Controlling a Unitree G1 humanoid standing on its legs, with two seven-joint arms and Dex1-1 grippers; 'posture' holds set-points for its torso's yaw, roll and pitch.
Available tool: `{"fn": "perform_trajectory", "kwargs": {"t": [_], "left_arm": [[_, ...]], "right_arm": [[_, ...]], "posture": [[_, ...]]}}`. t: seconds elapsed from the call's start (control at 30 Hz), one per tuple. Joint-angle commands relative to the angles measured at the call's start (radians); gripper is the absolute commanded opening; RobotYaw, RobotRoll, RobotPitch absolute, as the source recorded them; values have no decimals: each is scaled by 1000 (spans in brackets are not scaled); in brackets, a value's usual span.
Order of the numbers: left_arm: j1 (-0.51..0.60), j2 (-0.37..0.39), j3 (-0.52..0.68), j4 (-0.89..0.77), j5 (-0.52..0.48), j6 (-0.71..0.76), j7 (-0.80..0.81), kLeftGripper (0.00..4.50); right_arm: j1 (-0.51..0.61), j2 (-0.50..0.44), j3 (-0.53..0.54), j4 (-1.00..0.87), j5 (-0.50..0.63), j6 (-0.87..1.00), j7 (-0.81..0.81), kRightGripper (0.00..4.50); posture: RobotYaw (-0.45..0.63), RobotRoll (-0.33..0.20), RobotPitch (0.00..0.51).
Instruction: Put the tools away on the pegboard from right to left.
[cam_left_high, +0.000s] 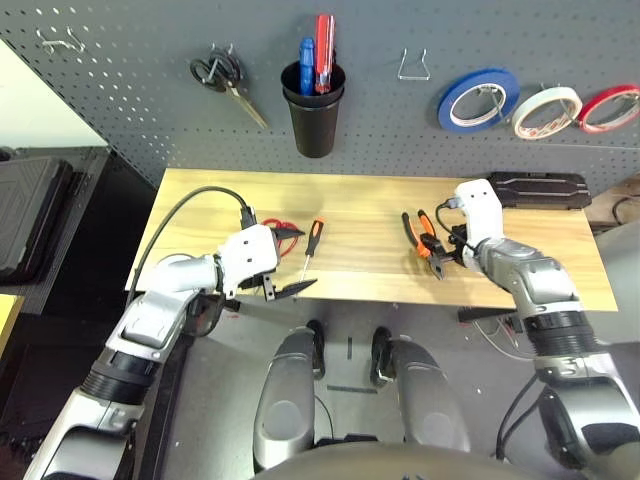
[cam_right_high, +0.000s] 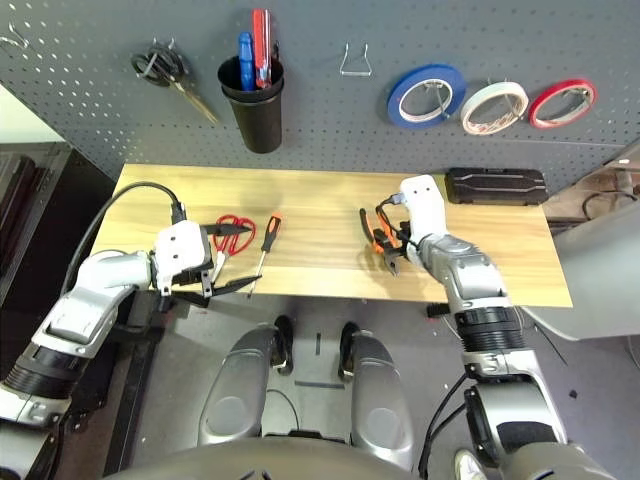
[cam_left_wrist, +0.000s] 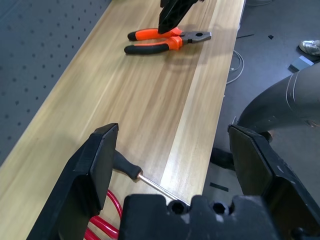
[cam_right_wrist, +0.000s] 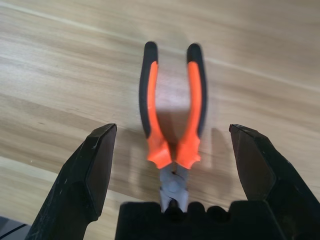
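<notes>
The right tool hangs wide open, empty, over the pliers; it should sink squarely and pinch both handles together.

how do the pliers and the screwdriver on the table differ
The pliers have two curved orange-and-black handles spread apart; the screwdriver is one slim straight tool with a black-and-orange handle and thin metal shaft. The pliers lie toward the table's right, between the open fingers of the right hand; the screwdriver lies toward the left, by the open left hand, beside the red-handled scissors. Both lie flat on the wooden table, ungripped.
</notes>
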Motion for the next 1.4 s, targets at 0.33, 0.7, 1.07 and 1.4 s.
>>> {"fn": "perform_trajectory", "kwargs": {"t": [0.33, 0.7, 1.07, 1.4], "left_arm": [[7, -1, -19, -18, 21, 16, -3, 4500], [16, -5, -16, -53, 19, 48, 15, 4500], [22, -6, -18, -65, 18, 64, 27, 4500], [5, -11, -23, -36, 33, 44, 23, 4500]], "right_arm": [[-168, 49, 21, 337, -74, -32, -57, 4478], [-275, 95, 30, 621, -114, -108, -72, 4478], [-298, 89, 24, 724, -124, -127, -73, 3181], [-250, 76, 27, 615, -126, -115, -71, 3080]], "posture": [[177, 0, 324], [207, 0, 335], [210, 0, 334], [195, 0, 323]]}}
